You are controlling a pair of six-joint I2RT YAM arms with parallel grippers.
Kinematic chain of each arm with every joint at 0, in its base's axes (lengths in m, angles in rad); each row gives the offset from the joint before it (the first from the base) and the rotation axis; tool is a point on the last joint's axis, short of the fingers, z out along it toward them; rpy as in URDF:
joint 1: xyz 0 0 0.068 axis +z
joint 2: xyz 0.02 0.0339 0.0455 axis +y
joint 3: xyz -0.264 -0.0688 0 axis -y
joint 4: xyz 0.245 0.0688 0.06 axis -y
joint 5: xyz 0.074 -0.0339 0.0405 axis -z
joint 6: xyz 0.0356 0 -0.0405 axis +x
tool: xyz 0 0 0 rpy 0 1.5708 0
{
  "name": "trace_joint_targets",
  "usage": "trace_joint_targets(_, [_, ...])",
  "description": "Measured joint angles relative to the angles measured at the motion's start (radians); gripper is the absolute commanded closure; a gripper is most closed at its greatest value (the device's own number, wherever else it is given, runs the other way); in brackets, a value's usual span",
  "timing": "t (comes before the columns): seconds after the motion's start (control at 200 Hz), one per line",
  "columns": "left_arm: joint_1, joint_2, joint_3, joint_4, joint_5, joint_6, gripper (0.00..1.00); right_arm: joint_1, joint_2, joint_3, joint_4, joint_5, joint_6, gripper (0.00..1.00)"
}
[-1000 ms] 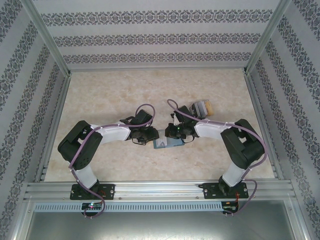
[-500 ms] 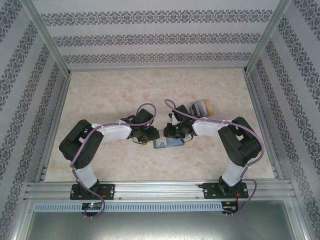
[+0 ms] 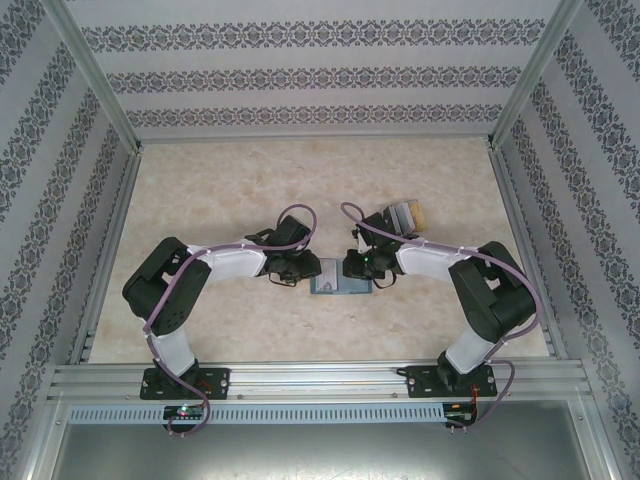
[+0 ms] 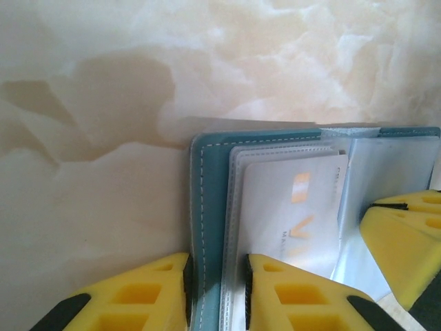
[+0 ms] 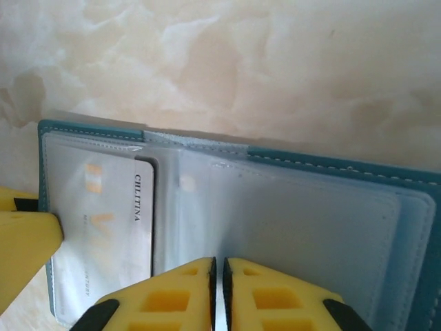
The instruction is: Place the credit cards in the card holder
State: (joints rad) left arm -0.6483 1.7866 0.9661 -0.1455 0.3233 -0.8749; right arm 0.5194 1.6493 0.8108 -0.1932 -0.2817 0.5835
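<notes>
Status: in progress, early stage.

Flat teal-blue folding card holder (image 3: 340, 283) found lying open on the marbled beige table (image 3: 220, 190), between the two arms, near the middle of the table and toward its near edge. Pale lining and clear plastic pockets facing up.

Done so far: one whitish plastic card (image 4: 293, 207) seated inside a clear pocket on the holder's left half, printed face legible through the plastic, top edge below the pocket mouth. Counted as inserted.

Left to do: clear pockets on the right half (image 5: 310, 227) judged empty. Small cluster of loose tan, grey and whitish cards (image 3: 404, 214) lying on the table beyond the right arm, well apart from the holder. Too small to count. None of these in either claw.

Left claw (image 4: 216, 269): yellow fingers standing partly apart, tips set down on the left cover, one either side of the stitched teal border. Judged to be pinning the holder flat rather than clamping it.

Right claw (image 5: 218, 265): fingers drawn all but together at the holder's middle, a clear pocket leaf running straight into the slit. Judged to be pinching that leaf, likely to open a pocket.
</notes>
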Motion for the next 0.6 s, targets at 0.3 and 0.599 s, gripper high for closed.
trace_joint_targets(0.3, [-0.001, 0.001, 0.003, 0.0, -0.006, 0.021, 0.61, -0.046, -0.14, 0.035, -0.193, 0.106, -0.069, 0.7])
trace_joint_targets(0.599, [-0.001, -0.061, 0.04, -0.042, -0.044, 0.042, 0.47, -0.219, -0.143, 0.361, -0.406, 0.352, -0.252, 0.66])
